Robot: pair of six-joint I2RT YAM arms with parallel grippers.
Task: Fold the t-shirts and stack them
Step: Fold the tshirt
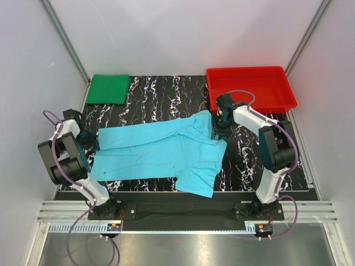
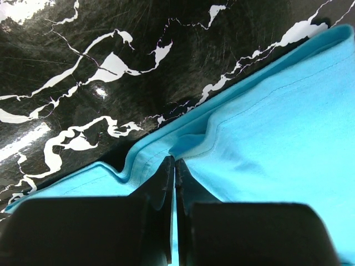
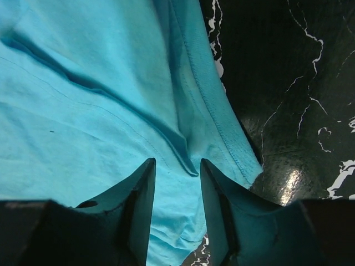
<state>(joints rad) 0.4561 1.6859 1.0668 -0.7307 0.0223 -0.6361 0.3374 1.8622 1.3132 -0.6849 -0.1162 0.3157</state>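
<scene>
The light cyan-blue t-shirt (image 1: 161,149) lies spread across the middle of the black marbled table (image 1: 161,94). The left gripper (image 2: 173,160) pinches its left hem. At the shirt's upper right, the right gripper (image 3: 176,163) stands with fingers apart over a fold. The dark green t-shirt (image 1: 108,88) sits folded at upper left.

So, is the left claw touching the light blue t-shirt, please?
Touching. The left wrist view shows the left claw pinching the light blue t-shirt at its edge.
</scene>
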